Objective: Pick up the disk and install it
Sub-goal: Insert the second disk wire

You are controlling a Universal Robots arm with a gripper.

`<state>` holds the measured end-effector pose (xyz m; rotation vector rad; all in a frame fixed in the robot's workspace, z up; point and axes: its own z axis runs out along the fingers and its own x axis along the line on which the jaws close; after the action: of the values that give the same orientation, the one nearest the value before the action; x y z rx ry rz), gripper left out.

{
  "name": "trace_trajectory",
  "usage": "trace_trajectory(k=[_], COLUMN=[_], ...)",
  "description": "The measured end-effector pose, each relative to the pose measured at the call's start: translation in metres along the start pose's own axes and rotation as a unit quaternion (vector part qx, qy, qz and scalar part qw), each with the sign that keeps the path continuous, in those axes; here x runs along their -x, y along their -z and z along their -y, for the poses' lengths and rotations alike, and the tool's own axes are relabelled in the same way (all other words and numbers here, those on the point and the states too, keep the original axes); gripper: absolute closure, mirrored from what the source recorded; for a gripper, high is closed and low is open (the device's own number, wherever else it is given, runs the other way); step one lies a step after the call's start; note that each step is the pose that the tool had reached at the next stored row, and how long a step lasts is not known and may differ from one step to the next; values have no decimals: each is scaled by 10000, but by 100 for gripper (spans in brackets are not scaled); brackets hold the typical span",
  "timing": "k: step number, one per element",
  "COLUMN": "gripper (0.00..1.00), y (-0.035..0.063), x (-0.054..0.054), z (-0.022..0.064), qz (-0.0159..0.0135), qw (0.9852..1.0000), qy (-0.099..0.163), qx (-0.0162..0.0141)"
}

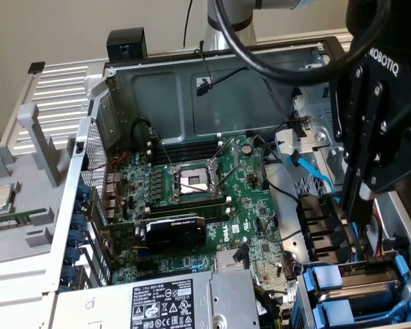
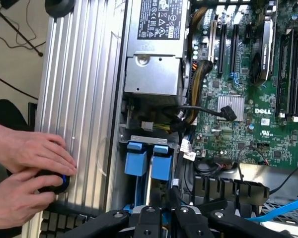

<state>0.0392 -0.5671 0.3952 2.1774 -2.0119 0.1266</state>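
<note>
- Disk, a rectangular silver-metal hard drive in a blue plastic frame (image 1: 325, 277), down in the drive bay beside the grey power-supply box (image 1: 157, 301).
- Black robot gripper (image 1: 353, 205) just above, drawn nearly closed, gripping nothing visible.
- Best pressed squarely, straight down, clear of the light-blue cable (image 1: 308, 171).

Black tool (image 1: 365, 199) marked ROBOTIQ, silver screws, thick black cable looped above.
</note>
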Motion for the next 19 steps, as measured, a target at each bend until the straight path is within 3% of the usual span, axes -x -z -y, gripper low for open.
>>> trace_trajectory(k=[3, 5, 10, 11, 14, 19], gripper=[83, 83, 83, 83, 83, 83], y=[-55, -84, -120, -134, -157, -186], x=[-12, -17, -24, -27, -46, -80], z=[5, 6, 9, 10, 16, 43], qz=[30, 66, 218, 287, 370, 413], qw=[10000, 10000, 9997, 9996, 9993, 9991], qy=[-20, -34, -52, -56, -57, -55], qx=[2, 2, 0, -2, 2, 9])
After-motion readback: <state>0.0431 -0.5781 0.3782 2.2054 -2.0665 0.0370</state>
